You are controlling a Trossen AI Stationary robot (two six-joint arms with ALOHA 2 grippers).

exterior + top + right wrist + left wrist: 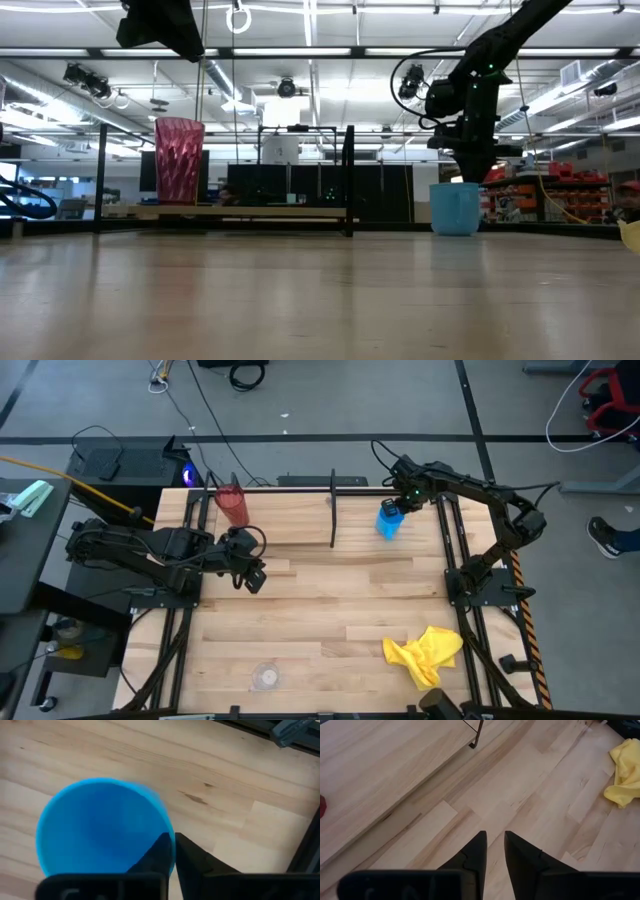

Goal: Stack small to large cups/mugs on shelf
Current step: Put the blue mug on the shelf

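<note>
The dark red tumbler (233, 505) (179, 160) stands upright on the left end of the black wire shelf (333, 512) (348, 180). The blue cup (387, 523) (455, 208) stands just right of the shelf's right post, its base at table level. My right gripper (402, 501) (173, 845) is above it, shut on its rim. The clear cup (265, 676) stands on the table near the front edge. My left gripper (251, 576) (495, 840) hovers in front of the shelf's left half, empty, with its fingers nearly together. My right gripper holds the blue cup by its rim (170, 832), on the side away from the shelf. One finger (157, 851) is inside the cup and the other (192, 857) outside. The fingers come from above, pointing down. The cup is upright, its base at table level.
A crumpled yellow cloth (425, 652) (623, 770) lies at the table's front right. Black frame rails run along the left and right table edges (465, 575). Bare wood lies between the shelf and the clear cup.
</note>
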